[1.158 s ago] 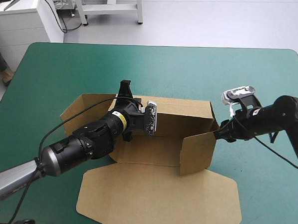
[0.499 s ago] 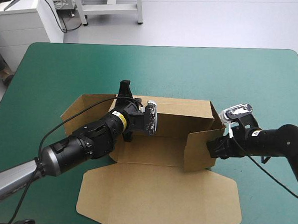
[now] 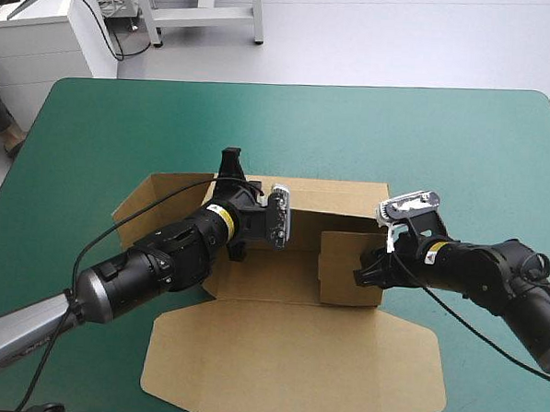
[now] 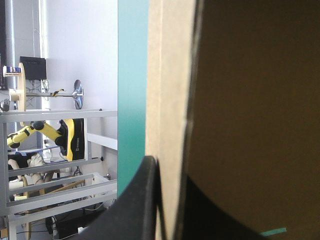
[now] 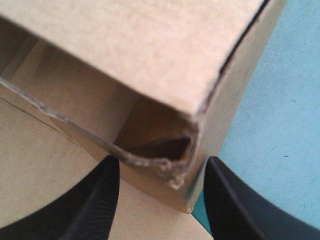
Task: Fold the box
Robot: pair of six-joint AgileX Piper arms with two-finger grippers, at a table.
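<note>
Item inspected: one brown cardboard box [image 3: 290, 359], cut from a single sheet and partly erected. It lies on the teal-green table [image 3: 398, 139], toward the near edge and roughly central. The far long wall [image 3: 335, 198] stands upright. The left end flap [image 3: 151, 199] is splayed outward, low over the cover. The right end flap [image 3: 337, 285] is turned inward over the floor panel [image 3: 267, 278], forming a hollow doubled wall. Its lower corner [image 5: 175, 172] is crushed and frayed. The lid panel [image 3: 293, 382], broad with clipped corners, lies flat and open.
</note>
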